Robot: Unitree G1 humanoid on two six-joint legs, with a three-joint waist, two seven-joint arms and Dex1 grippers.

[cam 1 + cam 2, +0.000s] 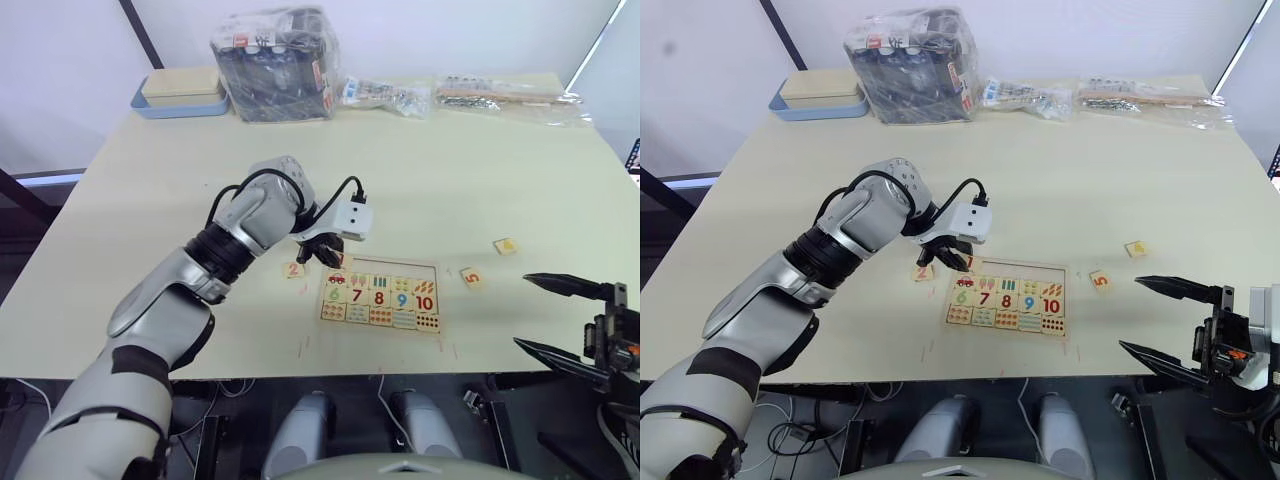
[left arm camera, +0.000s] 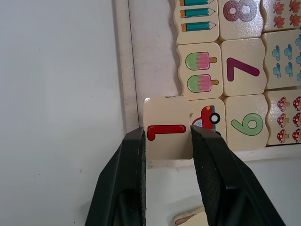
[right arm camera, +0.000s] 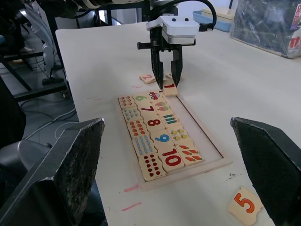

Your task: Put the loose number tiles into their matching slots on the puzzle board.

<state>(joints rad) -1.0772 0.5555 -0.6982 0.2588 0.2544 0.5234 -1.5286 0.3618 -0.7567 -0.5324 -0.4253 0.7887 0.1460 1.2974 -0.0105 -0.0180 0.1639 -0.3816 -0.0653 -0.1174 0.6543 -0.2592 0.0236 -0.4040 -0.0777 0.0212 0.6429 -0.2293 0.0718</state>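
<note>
My left gripper [image 2: 168, 136] is shut on the loose number tile "1" [image 2: 168, 125]. It holds the tile over the far-left corner of the puzzle board [image 1: 402, 269], where the tile overlaps the rim and the edge of the car picture tile. The bare slots [image 3: 197, 126] form the board's far row, beyond the picture row and the fixed 6 to 10. Tile "2" [image 1: 293, 269] lies on the table just left of the board. Tile "5" [image 1: 472, 277] and another tile [image 1: 506, 246] lie to its right. My right gripper [image 1: 520, 310] hangs open off the table's front right edge, holding nothing.
At the table's far edge stand a blue tray with a beige lid [image 1: 180, 92], a plastic-wrapped dark bundle [image 1: 275, 62] and two clear bags of small parts [image 1: 390, 95] [image 1: 505, 95]. Red marks dot the table near its front edge [image 1: 302, 347].
</note>
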